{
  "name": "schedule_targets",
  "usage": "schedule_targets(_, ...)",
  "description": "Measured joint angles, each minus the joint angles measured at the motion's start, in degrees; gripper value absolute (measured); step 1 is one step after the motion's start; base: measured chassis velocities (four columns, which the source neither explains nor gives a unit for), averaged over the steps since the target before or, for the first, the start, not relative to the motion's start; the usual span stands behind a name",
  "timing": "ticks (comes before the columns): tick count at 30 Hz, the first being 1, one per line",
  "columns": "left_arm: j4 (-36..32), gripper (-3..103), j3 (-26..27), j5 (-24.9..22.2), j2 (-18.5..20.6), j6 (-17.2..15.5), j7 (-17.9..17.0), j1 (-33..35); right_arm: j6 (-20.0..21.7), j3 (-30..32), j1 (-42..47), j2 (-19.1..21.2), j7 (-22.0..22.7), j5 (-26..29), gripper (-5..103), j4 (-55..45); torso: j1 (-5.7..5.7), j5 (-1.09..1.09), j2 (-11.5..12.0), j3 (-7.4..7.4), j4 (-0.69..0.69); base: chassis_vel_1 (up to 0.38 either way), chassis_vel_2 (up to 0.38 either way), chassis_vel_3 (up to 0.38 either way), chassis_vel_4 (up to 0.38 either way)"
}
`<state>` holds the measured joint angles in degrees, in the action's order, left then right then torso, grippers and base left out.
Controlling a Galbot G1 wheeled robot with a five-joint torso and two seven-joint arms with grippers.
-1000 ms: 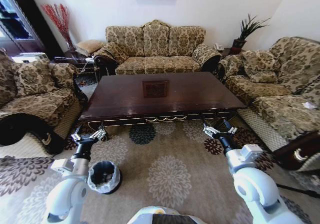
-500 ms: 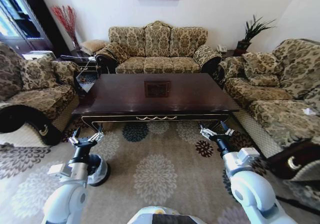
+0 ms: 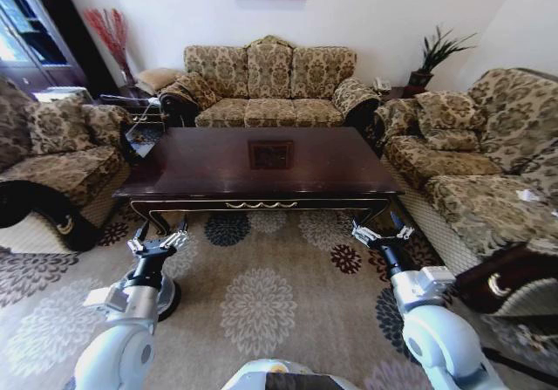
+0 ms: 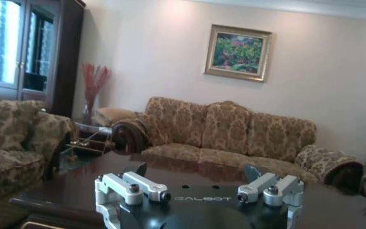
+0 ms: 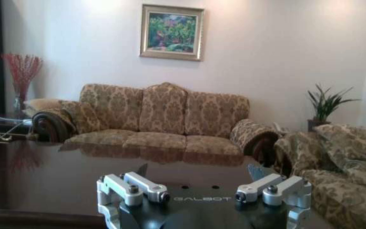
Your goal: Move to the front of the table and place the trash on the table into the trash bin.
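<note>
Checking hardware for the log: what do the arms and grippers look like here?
Both arms have glossy white rounded shells with a grey block at the wrist, then a black forearm section. The left gripper and right gripper are two-fingered, with silver metal linkages, black pivot bolts and dark fingertips. The black palm plate reads GALBOT in both wrist views.

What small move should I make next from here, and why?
Probably ease the base a little closer to the table. The left gripper and right gripper hang over the carpet, jaws open, short of the table's front edge, so its top looks out of easy reach. The bin sits by the left arm.
</note>
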<state>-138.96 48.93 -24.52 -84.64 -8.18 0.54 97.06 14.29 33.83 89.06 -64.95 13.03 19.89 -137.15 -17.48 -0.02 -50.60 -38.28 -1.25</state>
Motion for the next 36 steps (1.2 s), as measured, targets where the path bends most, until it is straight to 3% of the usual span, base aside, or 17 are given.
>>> schedule_targets(7, -1.2, 100, -1.0, -2.1, 0.9, -2.8, 1.5, 0.9, 0.5, 2.7, 3.3, -3.4, -2.5, -3.0, 100, -1.1, 0.00, 0.04, 0.0, 0.00, 0.01, 0.000, 0.000, 0.000, 0.000)
schedule_targets(14, -1.6, 100, -1.9, -0.9, 0.9, -5.5, 0.0, 0.2, 1.0, 4.9, 5.4, -5.9, -4.2, -4.6, 100, -1.9, 0.01, 0.01, 0.0, 0.00, 0.01, 0.000, 0.000, 0.000, 0.000)
schedule_targets(36, -1.5, 100, -1.9, -0.5, 1.0, -5.6, -0.3, 0.0, 1.1, 4.9, 5.3, -5.8, -4.1, -4.5, 100, -2.0, 0.00, 0.02, 0.0, 0.00, 0.00, 0.000, 0.000, 0.000, 0.000)
